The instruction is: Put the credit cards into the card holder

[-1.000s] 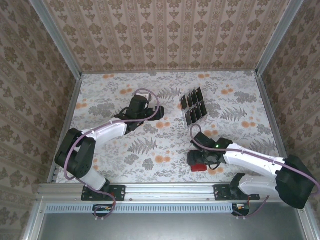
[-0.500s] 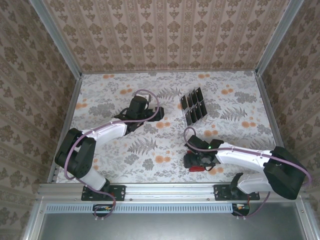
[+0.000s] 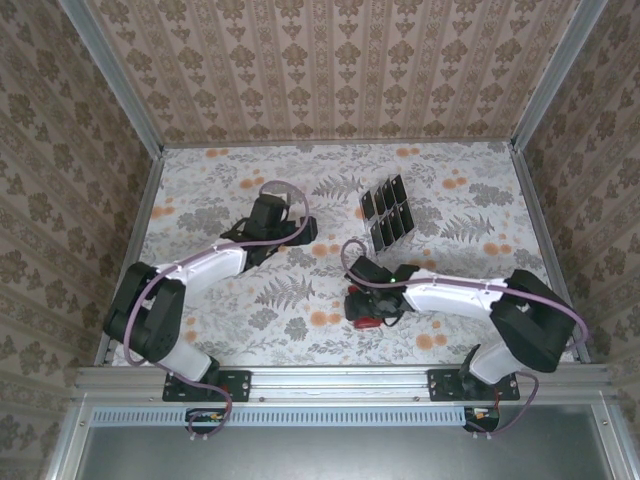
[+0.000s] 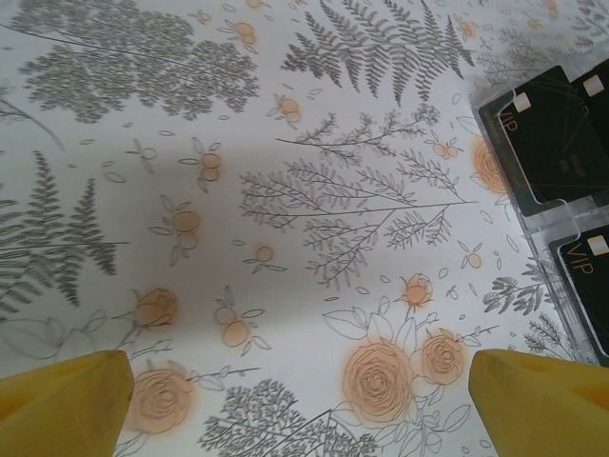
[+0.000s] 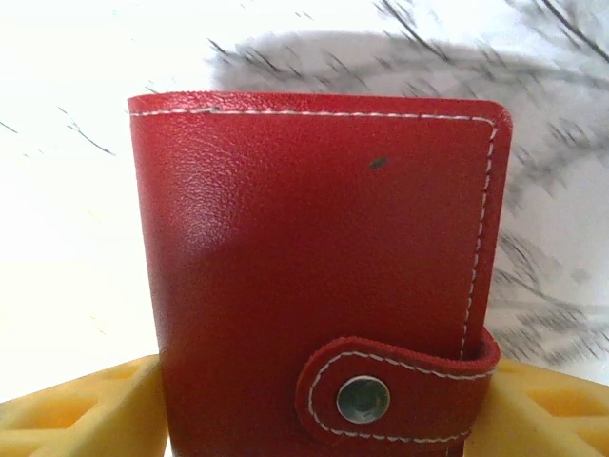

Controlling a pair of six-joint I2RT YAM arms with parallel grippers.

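We see two robot arms over a floral-patterned table (image 3: 200, 200). The right gripper (image 3: 364, 306) has swung left from where it was a second ago, away from the near right part of the table and toward the middle. The red card holder (image 3: 368, 321) has travelled with it.

In the right wrist view the card holder (image 5: 314, 276) stands between the two yellow fingers (image 5: 86, 409). The claw has narrowed and now pinches the wallet by its side edges. Its clasp tab (image 5: 395, 386) is snapped shut.

The left gripper (image 4: 300, 405) has barely shifted. Its claw is spread wide with nothing between the fingers, and it hovers over bare table just left of the clear rack (image 3: 388, 212). The credit cards (image 4: 557, 143), dark and marked VIP, stand in the slots of that rack, untouched.

We judge that the wallet is now in hand and is being brought closer to the cards and to the other arm. No card is in it, and the clasp has to be undone and the wallet opened before any card can go into a pocket. With the grip on the side edges only, the wallet could twist or slip when the tab is pulled.
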